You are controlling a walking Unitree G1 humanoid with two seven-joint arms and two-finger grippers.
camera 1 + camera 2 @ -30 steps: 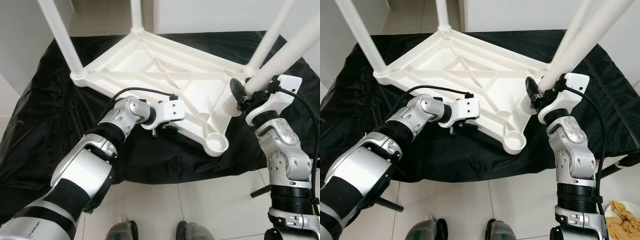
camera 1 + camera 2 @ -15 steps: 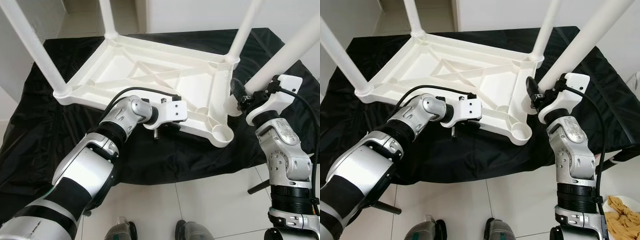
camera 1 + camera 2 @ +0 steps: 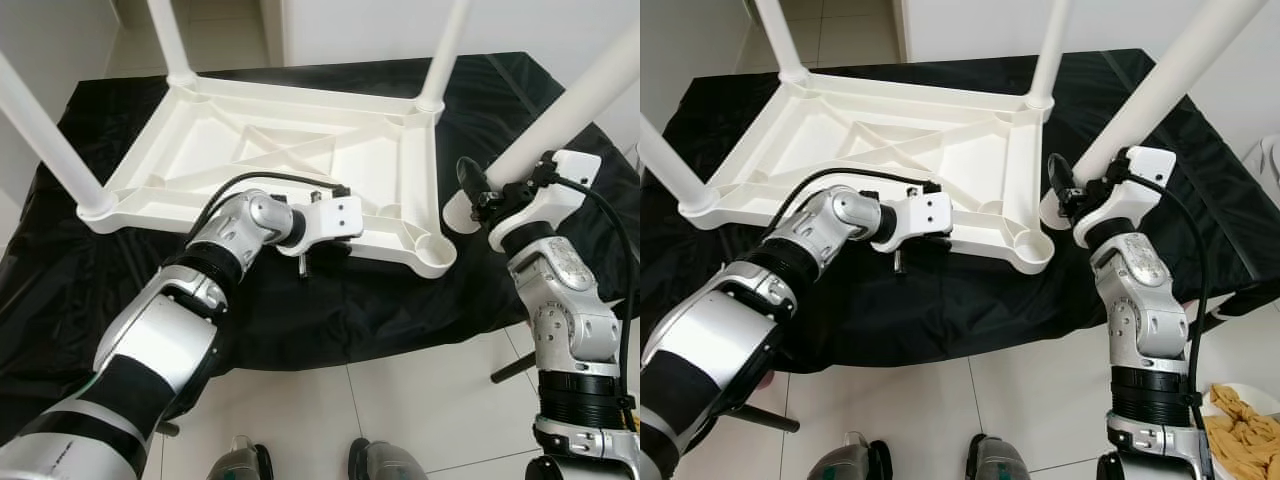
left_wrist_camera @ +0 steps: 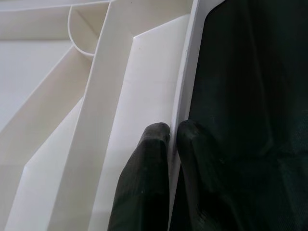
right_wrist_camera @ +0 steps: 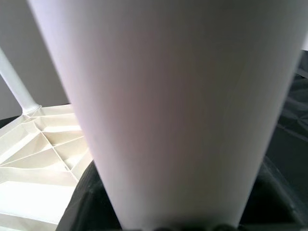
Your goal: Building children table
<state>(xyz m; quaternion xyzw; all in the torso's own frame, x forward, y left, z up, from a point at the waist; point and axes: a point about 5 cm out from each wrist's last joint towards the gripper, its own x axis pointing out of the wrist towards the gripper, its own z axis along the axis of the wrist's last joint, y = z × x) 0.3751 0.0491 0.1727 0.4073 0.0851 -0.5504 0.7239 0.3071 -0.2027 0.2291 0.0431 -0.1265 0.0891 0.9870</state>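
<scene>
A white children's table top lies upside down on a black cloth. Three white legs stand in its corners: far left, far right and near left. The near right corner socket holds nothing. My left gripper is shut on the table top's near rim, with one finger on each side of the rim. My right gripper is shut on the loose fourth leg. That leg slants up to the right, and its wide lower end sits just right of the empty socket.
The cloth hangs over the front edge of a low surface, with pale tiled floor below it. My two feet stand near that edge. A plate of yellow pieces lies on the floor at the right. A white wall rises behind.
The table top has turned with my left gripper on its rim, so its near edge now runs more across. The empty socket has moved a little closer to the held leg's lower end. My right arm stayed put.
</scene>
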